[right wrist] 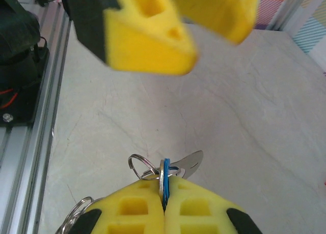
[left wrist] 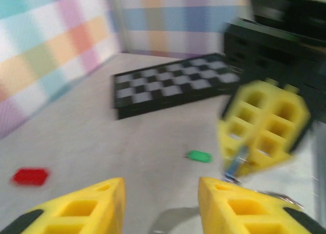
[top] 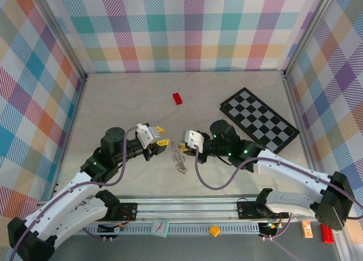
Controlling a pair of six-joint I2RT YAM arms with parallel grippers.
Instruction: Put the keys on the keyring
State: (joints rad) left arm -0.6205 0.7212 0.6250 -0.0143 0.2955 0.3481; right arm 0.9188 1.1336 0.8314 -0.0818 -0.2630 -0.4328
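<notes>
The small silver key with a blue plastic head [right wrist: 164,174] stands edge-on, pinched between the closed yellow foam fingers of the right gripper [right wrist: 164,187]. Its blade pokes out past them above the pale table [right wrist: 244,107]. The second key, with a green plastic head [left wrist: 198,156], lies flat on the table, apart from both grippers. The thin silvery-grey wire keyring [top: 179,159] hangs from the right gripper. The left gripper [left wrist: 160,196] faces the right one at close range, its yellow fingers spread wide with nothing between them. The small red brick [top: 178,98] and the black-and-white chequered board [top: 258,125] sit well back.

The step in hand looks like threading the blue key: the key is held, and so is the ring. The next move probably calls for the left gripper to take the ring and steady it, then to line the key's hole up closely with the wire.
</notes>
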